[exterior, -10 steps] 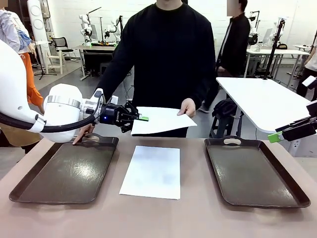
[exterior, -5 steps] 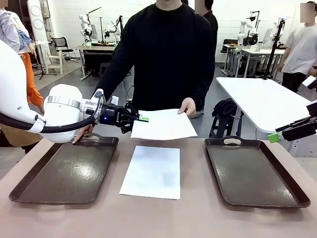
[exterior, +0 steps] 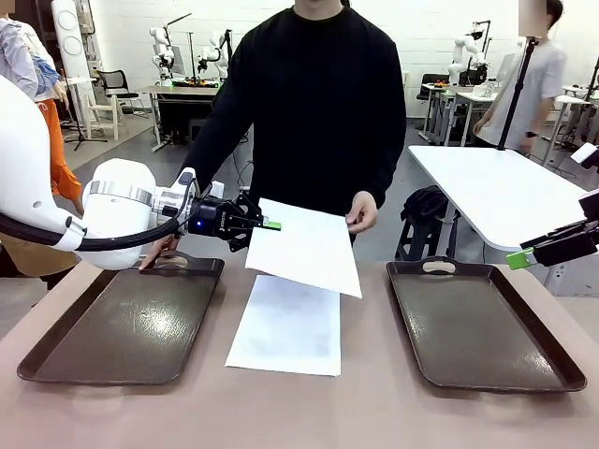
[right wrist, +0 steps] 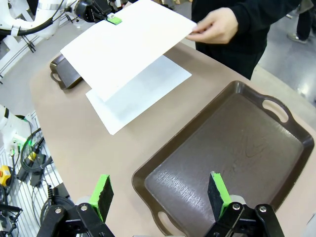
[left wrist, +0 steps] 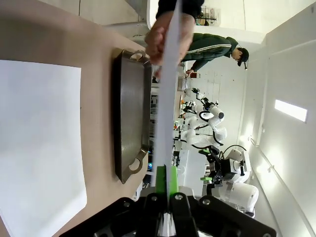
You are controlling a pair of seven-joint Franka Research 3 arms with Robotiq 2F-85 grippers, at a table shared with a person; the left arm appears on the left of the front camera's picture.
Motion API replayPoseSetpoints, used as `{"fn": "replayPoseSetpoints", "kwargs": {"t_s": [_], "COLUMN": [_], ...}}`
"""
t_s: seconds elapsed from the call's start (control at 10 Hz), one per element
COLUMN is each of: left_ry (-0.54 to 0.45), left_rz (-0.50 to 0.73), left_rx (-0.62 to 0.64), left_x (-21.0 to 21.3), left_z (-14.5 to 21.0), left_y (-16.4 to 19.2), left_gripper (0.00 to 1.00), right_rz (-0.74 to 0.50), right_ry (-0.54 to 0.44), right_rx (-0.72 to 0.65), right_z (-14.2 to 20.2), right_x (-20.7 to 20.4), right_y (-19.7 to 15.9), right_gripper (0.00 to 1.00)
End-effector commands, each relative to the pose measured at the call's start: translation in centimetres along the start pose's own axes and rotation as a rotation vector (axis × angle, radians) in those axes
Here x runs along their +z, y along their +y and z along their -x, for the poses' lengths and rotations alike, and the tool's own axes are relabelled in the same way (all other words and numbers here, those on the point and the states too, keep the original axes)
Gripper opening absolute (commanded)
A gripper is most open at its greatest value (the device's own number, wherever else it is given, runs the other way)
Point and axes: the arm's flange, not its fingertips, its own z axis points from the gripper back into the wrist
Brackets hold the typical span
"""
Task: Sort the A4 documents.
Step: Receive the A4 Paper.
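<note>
Over the table (exterior: 374, 412), left hand (exterior: 271, 224) pinches the raised A4 sheet (exterior: 304, 248) at the middle of its edge, right hand (right wrist: 160, 191) spread.

Nothing on the A4 documents or trays can be read: no word, label, brand or number. The flat A4 document (exterior: 285, 327) on the table shows a plain white face. The raised A4 document (exterior: 304, 248) just above it is equally blank, and the dark trays (exterior: 122, 327) either side of it are unmarked.
</note>
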Motion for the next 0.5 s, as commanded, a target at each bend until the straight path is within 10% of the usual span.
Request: {"fn": "replayPoseSetpoints", "kwargs": {"t_s": [0.0, 0.4], "left_ry": [-0.005, -0.005], "left_rz": [0.005, 0.005], "left_rx": [0.002, 0.002], "left_x": [0.01, 0.01], "left_z": [-0.04, -0.04], "left_y": [-0.06, -0.06], "left_gripper": [0.0, 0.0], "right_rz": [-0.018, -0.018], "right_ry": [-0.023, -0.023], "right_rx": [0.009, 0.009], "right_z": [-0.17, -0.17], "right_x": [-0.37, -0.37], "right_y": [-0.34, -0.34], "right_gripper": [1.0, 1.0]}}
